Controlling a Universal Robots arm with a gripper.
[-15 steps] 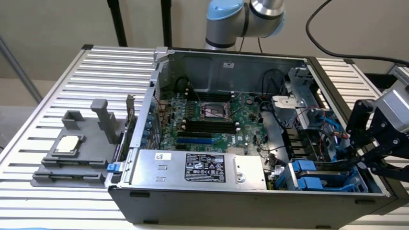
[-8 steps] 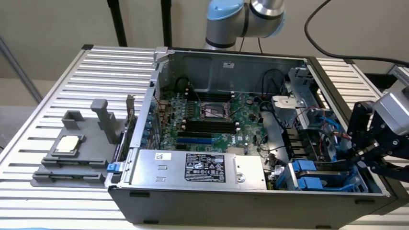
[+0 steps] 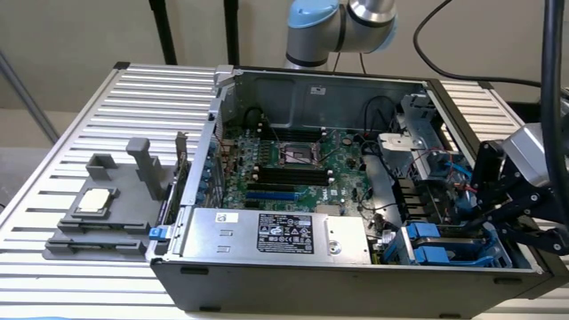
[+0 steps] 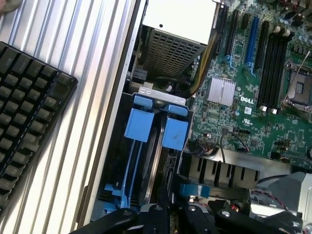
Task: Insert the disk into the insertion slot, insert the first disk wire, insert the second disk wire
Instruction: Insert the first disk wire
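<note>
The insertion slot (image 3: 462, 235) sits in the open case's front corner, at the exterior view's right, with blue rails (image 4: 131, 165) running along it. Two blue carrier ends (image 4: 141, 122) stand side by side in the slot, and the disk (image 4: 157, 161) shows as a thin metal edge seated between them. My black gripper (image 3: 511, 200) hangs over the case's right wall just above this bay. In the wrist view the gripper (image 4: 173, 209) sits right against a small blue wire connector (image 4: 193, 189) beside the bay. A thin red and black wire (image 4: 234, 141) crosses the board nearby.
The silver power supply box (image 3: 276, 233) lies along the case front and the green motherboard (image 3: 294, 167) fills the middle. A dark grey fixture tray (image 3: 106, 213) stands on the slatted table (image 3: 80, 113). A black keyboard (image 4: 29, 112) lies beside the case.
</note>
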